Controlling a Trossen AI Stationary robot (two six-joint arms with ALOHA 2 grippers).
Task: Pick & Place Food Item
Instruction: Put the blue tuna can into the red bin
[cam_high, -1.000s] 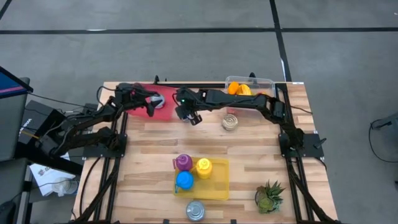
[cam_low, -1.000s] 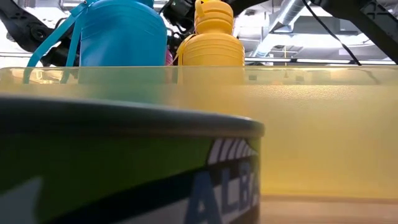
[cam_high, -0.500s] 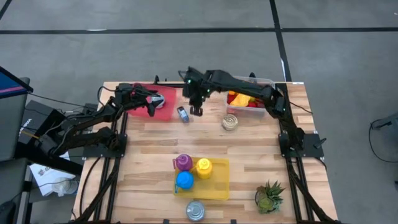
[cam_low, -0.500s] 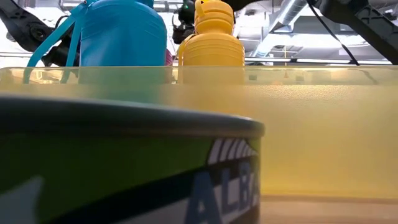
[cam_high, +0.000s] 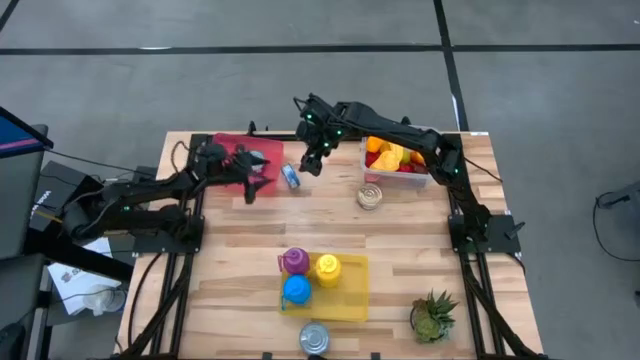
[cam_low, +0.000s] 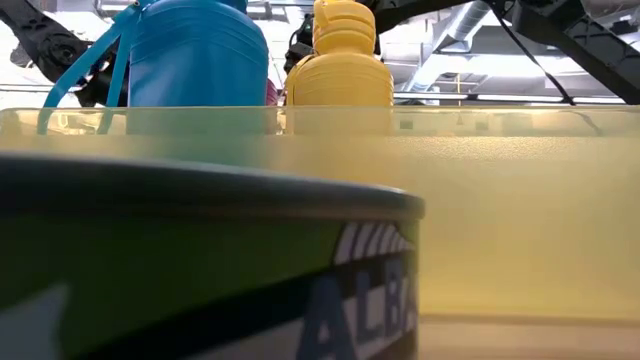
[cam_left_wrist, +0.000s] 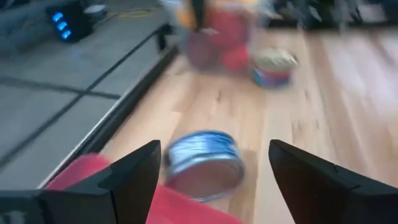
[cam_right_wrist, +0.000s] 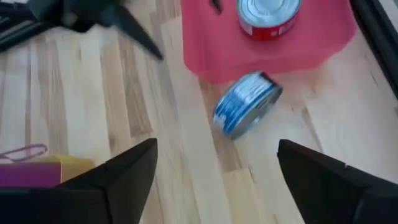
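Observation:
A blue-labelled can (cam_right_wrist: 245, 104) lies on its side on the wooden table, right against the edge of the red tray (cam_right_wrist: 211, 43); in the high view the blue can (cam_high: 291, 177) is at the far middle. A second can with a red label (cam_right_wrist: 268, 15) stands on the tray. My right gripper (cam_high: 312, 160) hovers open just above and to the right of the blue can, its fingers (cam_right_wrist: 124, 180) wide apart. My left gripper (cam_high: 255, 182) is open at the tray's near right corner, pointing at the blue can (cam_left_wrist: 202, 163).
A clear box of fruit (cam_high: 400, 155) stands at the far right, with a tin (cam_high: 370, 195) in front of it. A yellow tray (cam_high: 345, 295) with three small bottles, a can (cam_high: 314, 338) and a small plant (cam_high: 432, 315) sit near the front edge.
My right gripper has let go of the blue can and risen toward the far edge; the can now lies on the table by the red tray. My left gripper has come off the tray toward the near right, closer to the can.

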